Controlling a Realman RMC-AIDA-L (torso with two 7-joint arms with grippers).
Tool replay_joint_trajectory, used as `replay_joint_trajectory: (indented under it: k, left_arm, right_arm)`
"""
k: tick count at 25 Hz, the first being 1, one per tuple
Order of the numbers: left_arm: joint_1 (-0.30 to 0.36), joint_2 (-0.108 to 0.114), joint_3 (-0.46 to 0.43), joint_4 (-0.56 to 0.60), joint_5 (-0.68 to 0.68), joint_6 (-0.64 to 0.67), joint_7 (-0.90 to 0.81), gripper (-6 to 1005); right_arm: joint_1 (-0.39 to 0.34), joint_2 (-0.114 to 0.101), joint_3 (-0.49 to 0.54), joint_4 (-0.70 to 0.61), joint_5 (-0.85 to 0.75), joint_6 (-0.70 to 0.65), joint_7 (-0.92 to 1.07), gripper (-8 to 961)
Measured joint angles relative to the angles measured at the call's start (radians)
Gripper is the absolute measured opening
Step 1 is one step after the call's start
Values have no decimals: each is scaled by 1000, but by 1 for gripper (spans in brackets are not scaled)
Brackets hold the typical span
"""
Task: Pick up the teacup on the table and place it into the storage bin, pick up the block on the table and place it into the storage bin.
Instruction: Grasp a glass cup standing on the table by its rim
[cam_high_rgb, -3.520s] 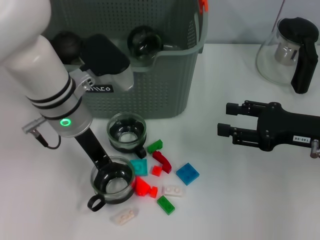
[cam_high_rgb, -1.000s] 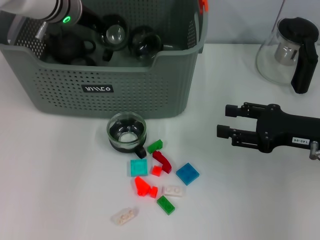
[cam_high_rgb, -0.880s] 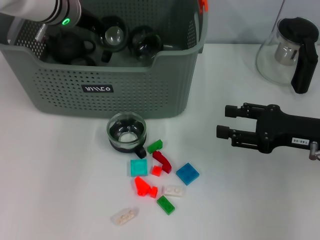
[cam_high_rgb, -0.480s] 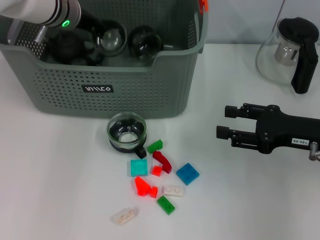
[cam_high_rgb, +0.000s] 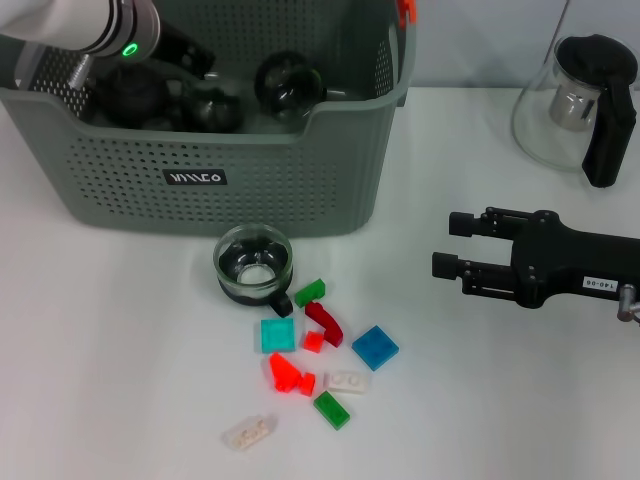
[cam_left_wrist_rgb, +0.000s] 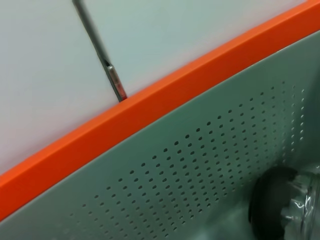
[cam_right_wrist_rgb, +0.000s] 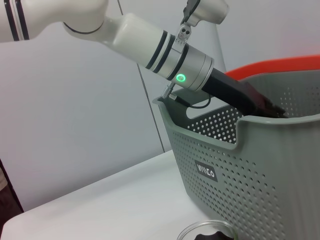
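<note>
One teacup (cam_high_rgb: 253, 264) sits on the table (cam_high_rgb: 120, 350), well clear of both grippers, just in front of the storage bin (cam_high_rgb: 290, 170). The left gripper (cam_high_rgb: 195, 62) reaches inside the bin; it is letting go of a teacup, though the opening of its fingers can't be judged. The right gripper (cam_high_rgb: 441, 244) hovers wide, holding nothing.

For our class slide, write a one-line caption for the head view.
Left gripper reaches into the storage bin; one teacup and scattered blocks remain outside.
</note>
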Motion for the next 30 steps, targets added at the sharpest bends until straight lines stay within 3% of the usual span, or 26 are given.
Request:
replay_joint_trajectory:
  k: [7, 11, 14, 15, 17, 23, 27, 30]
  left_arm:
    - [11, -7, -3, 35, 0, 3, 0, 377]
    - [26, -7, -8, 127, 0, 48, -27, 446]
    - [45, -9, -9, 213, -3, 89, -53, 581]
    - [75, -19, -11, 347, -9, 170, -76, 626]
    - [109, -41, -11, 498, -11, 273, -82, 674]
    - [186, -97, -3, 835, -50, 596, -38, 688]
    - [254, -106, -10, 982, -187, 777, 30, 685]
    - [325, -99, -14, 1083, -357, 935, 127, 682]
  right_arm:
    - [0, 0, 0, 0, 0, 0, 0, 714]
    - [0, 0, 2, 0, 0, 0, 0, 714]
    - [0, -1, 3, 0, 0, 0, 0, 714]
    - [0, -2, 4, 0, 0, 0, 0, 714]
    - [0, -3, 6, 0, 0, 0, 0, 713]
    - [1, -8, 8, 0, 1, 0, 0, 713]
    - [-1, -10, 8, 0, 3, 0, -1, 713]
    - [-3, -11, 9, 0, 3, 2, -2, 714]
